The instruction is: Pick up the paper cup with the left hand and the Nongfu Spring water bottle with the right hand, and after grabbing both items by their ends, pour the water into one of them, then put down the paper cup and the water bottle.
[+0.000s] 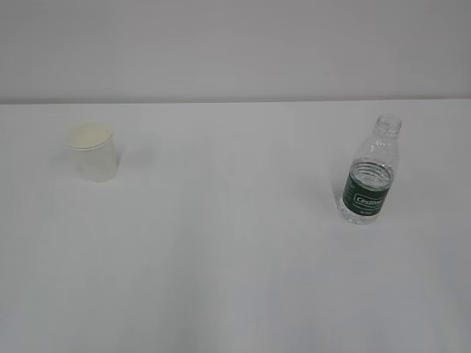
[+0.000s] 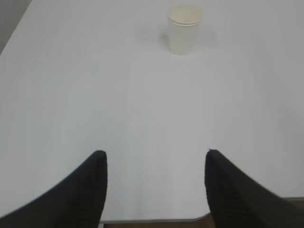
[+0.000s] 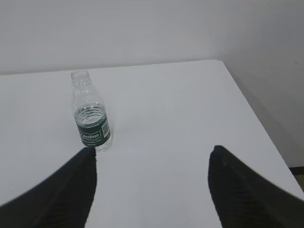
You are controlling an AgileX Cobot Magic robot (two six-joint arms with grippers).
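- I have the paper cup (image 1: 93,151) standing upright on the white counter (image 1: 235,279), well to the left of the C'estbon water bottle (image 1: 370,170) in the exterior view.
- The bottle stands upright too, uncapped, with its dark green label low on the body. The water (image 1: 366,193) fills roughly the lower part, up to about the top of the label.
- Cup and bottle are well apart, with bare counter between them. Neither arm shows in the exterior view.
- From my left wrist view, the left hand (image 2: 156,187) sits back at the near edge of the counter. Its jaws stand wide and hold nothing.
- In that view the paper cup (image 2: 184,28) is far ahead of the left hand, a little to the right of its centre line, nothing touching it.
- From my right wrist view, the right hand (image 3: 152,187) also has its jaws wide and empty.
- There the bottle (image 3: 90,111) stands just beyond the left fingertip, off to the left of the gap, and apart from the jaws. It is well in from the counter's right edge.
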